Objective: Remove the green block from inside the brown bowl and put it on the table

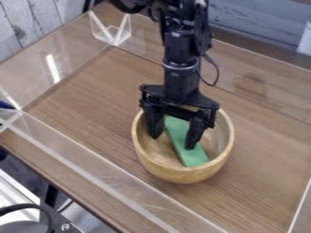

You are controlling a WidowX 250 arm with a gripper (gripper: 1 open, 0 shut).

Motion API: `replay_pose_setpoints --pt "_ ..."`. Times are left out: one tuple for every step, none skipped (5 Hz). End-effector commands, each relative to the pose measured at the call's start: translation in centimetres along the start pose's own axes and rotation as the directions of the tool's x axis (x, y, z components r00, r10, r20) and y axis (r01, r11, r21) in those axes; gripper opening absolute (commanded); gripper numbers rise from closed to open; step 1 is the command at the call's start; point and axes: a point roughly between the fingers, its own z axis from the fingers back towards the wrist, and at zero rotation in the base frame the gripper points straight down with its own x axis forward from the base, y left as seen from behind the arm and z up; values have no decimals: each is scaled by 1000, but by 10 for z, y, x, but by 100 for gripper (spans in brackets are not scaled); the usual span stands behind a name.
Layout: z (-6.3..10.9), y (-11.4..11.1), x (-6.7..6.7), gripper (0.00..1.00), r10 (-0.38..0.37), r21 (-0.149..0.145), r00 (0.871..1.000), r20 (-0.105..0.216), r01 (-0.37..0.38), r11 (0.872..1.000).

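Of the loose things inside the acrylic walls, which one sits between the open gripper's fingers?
The green block, leaning inside the brown bowl. The gripper straddles it, jaws wide; the bowl merely surrounds both.

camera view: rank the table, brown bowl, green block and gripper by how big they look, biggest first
1. table
2. brown bowl
3. gripper, spread nearly as wide as the bowl, so this ranking is close
4. green block, partly hidden by the gripper

A single black robot arm (180, 41) reaches in from the top of the view and hangs nearly straight down, with cables running along its side. At its lower end, the gripper (176, 133) points downward. Its two dark fingers (155, 126) are spread wide apart, one to each side, with nothing clamped between them.
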Motion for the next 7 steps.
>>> replay_pose_setpoints --pt "-7 -3 5 100 0 1 1000 7 0 1000" --pt "-11 -4 7 100 -2 0 1000 4 2 1000" --pt "-16 -5 8 100 -2 3 1000 -2 2 1000" --pt "-21 -5 8 100 -1 7 1000 -9 1 1000" --pt "-23 -6 8 100 -9 7 1000 -11 9 1000" --pt "-22 -8 8 100 -18 0 1000 -7 18 1000" --pt "-20 -10 8 100 -28 -8 1000 -3 28 1000"
